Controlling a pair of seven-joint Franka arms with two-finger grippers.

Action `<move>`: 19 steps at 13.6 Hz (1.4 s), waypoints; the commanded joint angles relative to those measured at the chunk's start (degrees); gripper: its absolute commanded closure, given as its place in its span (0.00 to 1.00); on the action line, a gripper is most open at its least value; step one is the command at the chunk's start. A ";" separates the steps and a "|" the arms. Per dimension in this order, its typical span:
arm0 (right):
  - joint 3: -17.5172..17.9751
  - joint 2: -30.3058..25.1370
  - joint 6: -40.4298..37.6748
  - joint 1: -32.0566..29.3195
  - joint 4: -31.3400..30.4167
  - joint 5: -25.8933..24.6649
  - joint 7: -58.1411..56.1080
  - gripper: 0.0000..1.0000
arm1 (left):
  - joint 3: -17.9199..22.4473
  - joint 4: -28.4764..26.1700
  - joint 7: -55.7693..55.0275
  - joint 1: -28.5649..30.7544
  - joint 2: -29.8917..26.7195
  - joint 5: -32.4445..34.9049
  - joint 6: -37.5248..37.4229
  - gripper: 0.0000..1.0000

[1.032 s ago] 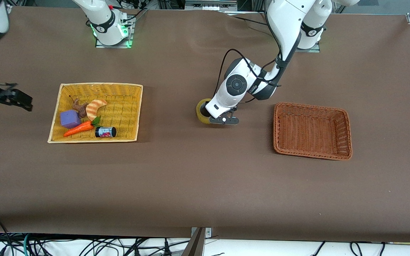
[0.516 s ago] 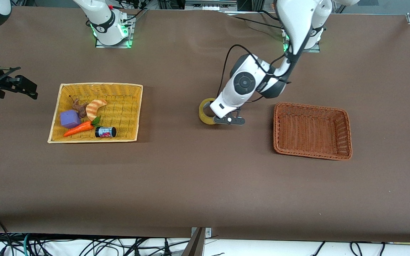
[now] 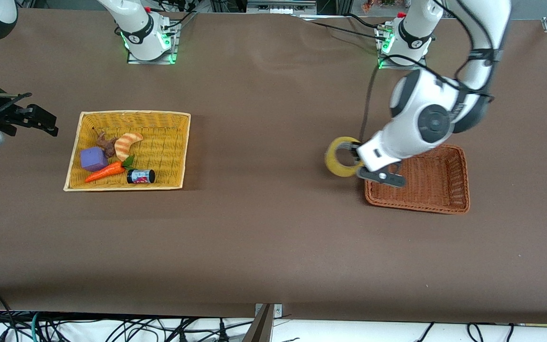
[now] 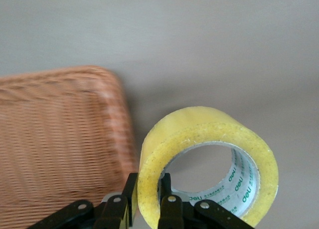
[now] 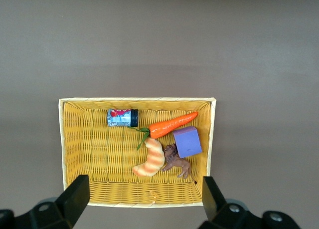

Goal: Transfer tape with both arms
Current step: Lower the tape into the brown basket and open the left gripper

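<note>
left tool (image 4: 148, 201) pinching tape (image 4: 207, 161) wall (wrist view)

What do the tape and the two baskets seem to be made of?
Tape: glossy, translucent yellow plastic film wound on a printed core, held by the left gripper. Brown basket: woven wicker or rattan-like strands, matte. Yellow basket: finer straw-coloured weave, possibly plastic.

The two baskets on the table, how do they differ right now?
The yellow basket, toward the right arm's end, holds toys: a carrot, a purple cube, a croissant and a small can. The brown basket, toward the left arm's end, shows nothing inside. The yellow one is paler and looks shallower. Both are rectangular wicker.
</note>
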 commanded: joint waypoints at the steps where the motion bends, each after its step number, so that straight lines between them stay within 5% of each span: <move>1: 0.70 0.73 -0.28 -1.10 1.25 0.94 -0.38 0.00 | 3.50 -3.98 9.87 1.32 -1.53 3.64 0.36 1.00; 10: 0.87 0.82 -0.02 -0.92 1.25 1.03 -0.11 0.00 | 6.95 -11.63 15.18 3.97 6.21 8.05 18.12 1.00; 11: 0.79 0.82 -0.02 -0.92 1.25 1.03 -0.20 0.00 | 6.95 -11.63 15.18 3.96 5.95 8.05 18.03 0.72; 12: 0.87 0.91 -0.02 -1.01 1.25 1.03 -0.20 0.00 | 6.95 -11.63 15.09 3.96 5.60 8.05 18.03 0.03; 15: 0.87 0.82 -0.02 -0.92 1.25 1.03 -0.20 0.00 | 6.95 -11.89 15.26 3.96 1.22 8.05 16.98 0.00; 19: 0.78 0.82 -0.02 -1.01 1.25 1.03 -0.29 0.00 | 6.60 -11.63 14.30 3.44 -13.61 8.05 9.01 0.00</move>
